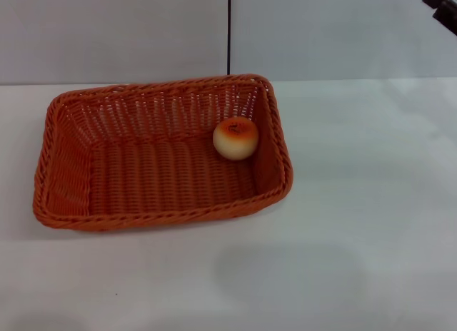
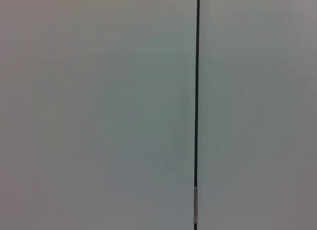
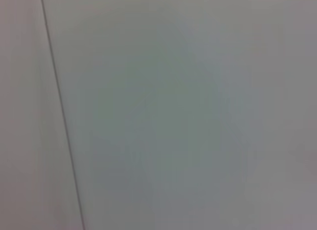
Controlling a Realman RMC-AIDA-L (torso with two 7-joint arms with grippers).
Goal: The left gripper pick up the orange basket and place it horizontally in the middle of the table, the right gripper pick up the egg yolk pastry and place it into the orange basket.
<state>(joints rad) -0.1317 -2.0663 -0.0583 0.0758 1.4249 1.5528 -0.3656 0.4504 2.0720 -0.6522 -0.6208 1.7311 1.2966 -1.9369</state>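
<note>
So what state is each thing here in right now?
orange basket: resting flat on the table, lengthwise across, open side up.
egg yolk pastry: lying inside the basket, near its far right corner.
right tool: raised at the far right, away from the basket.
table: bearing the basket.

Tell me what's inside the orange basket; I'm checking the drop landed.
One egg yolk pastry sits inside the orange basket, near its right end wall. The rest of the woven floor looks bare; the spot under the pastry is covered.

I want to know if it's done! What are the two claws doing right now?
Left claw: not in view.
Right claw: only a bit shows, up in the far right corner; open or shut cannot be told, nothing seen in it.
</note>
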